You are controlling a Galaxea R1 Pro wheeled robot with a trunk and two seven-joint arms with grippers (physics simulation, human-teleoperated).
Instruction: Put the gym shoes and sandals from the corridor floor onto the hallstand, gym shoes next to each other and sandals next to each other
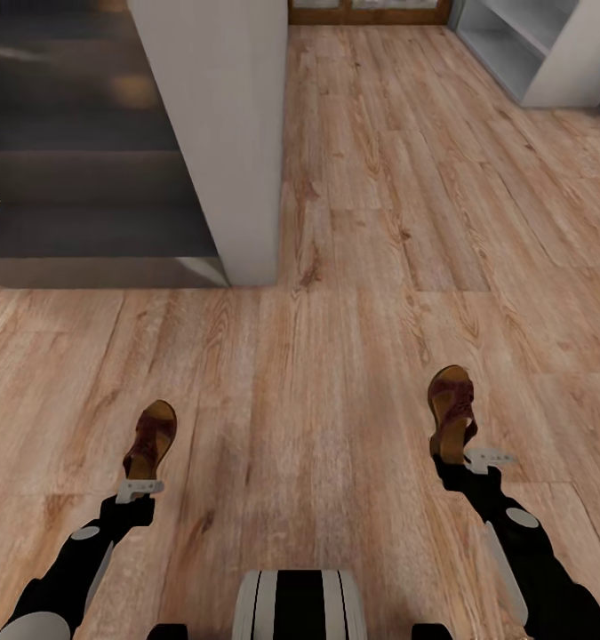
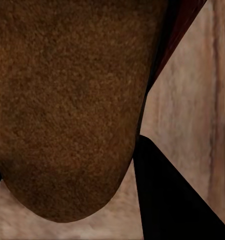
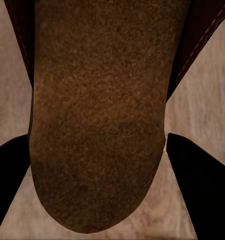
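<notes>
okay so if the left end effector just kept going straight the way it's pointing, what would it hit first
The sandal it holds fills that line. Beyond its toe, the wood-plank floor likely comes first, then the grey stair wall further ahead, though depth and tilt are hard to judge.

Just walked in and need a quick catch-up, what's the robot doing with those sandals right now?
Each arm is carrying one brown sandal over the corridor floor. The left pincer grips the heel end of the left sandal, and the right pincer grips the right sandal the same way. A light-grey shelf unit stands ahead at the far right, and a grey partition rises ahead on the left. Neither sandal is on a shelf yet.
</notes>
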